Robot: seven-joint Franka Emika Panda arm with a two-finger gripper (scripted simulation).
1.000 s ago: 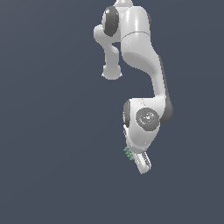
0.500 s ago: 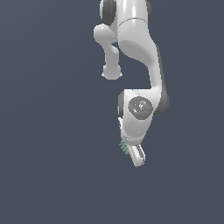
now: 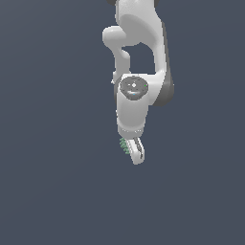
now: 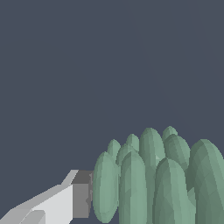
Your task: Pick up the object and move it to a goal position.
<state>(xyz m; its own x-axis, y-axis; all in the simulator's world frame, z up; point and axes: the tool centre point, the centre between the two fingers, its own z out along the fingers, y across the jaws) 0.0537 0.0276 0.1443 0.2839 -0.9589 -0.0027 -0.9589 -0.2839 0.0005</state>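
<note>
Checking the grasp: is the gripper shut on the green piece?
Cannot tell: the green piece sits against the gripper, one finger visible.

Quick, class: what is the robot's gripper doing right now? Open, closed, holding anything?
Gripper: closed on the small pale green ribbed piece, which sits against one white finger; the other finger is out of sight.

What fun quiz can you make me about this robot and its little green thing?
1. True or false: the green piece sits right beside the claw.
2. What colour is the robot arm? A) red B) white C) yellow
3. Fill in: in the wrist view, the green piece looks like a bunch of rounded ____.

Key: 1 true. 2 B. 3 ridges.
</note>
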